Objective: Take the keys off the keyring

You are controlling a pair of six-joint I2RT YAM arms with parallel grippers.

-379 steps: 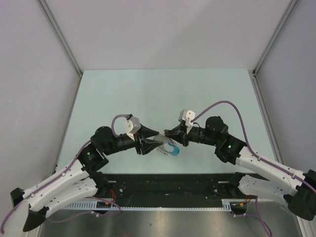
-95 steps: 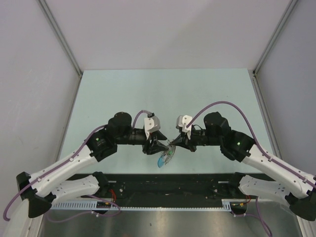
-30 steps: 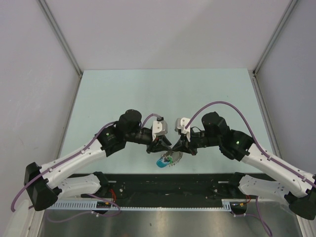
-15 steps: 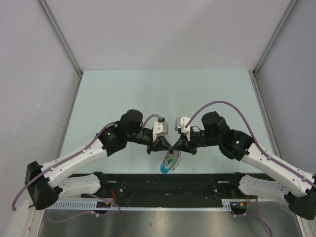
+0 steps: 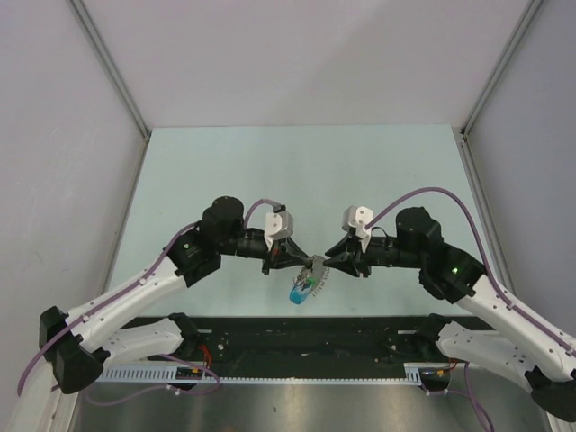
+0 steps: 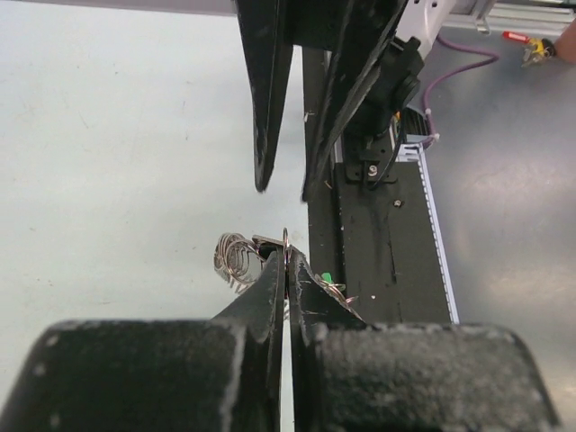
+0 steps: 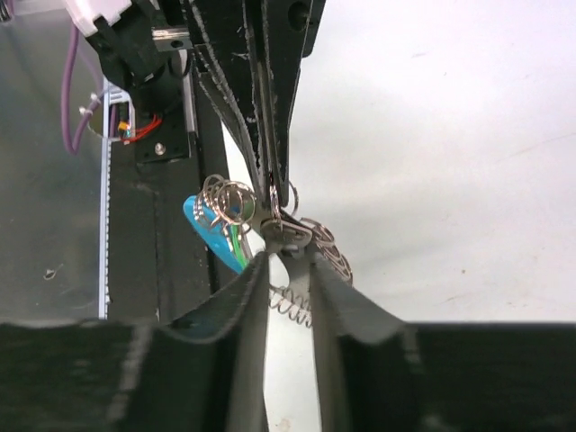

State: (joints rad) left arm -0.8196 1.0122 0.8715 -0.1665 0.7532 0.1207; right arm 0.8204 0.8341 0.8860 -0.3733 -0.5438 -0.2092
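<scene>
The keys (image 5: 310, 281) hang as a small silvery bunch with a blue plastic piece (image 5: 298, 294) above the table's near edge, between the two grippers. My left gripper (image 5: 304, 263) is shut on the thin keyring (image 6: 285, 241), and the bunch dangles from it. In the right wrist view the keys (image 7: 326, 255) and the blue piece (image 7: 209, 232) hang just beyond my right gripper (image 7: 290, 259). Its jaws stand apart. In the left wrist view its fingers (image 6: 263, 171) are spread, a short way off the ring. My right gripper (image 5: 327, 263) is just right of the bunch.
The pale green table (image 5: 297, 171) stretches back to grey walls on three sides. A black base rail (image 5: 315, 337) runs along the near edge right under the hanging bunch, with a metal strip (image 5: 297, 405) in front of it.
My right gripper has opened, let go of the bunch and drawn back to the right. The left gripper has shut on the ring and shifted slightly right, with the bunch hanging from it.
</scene>
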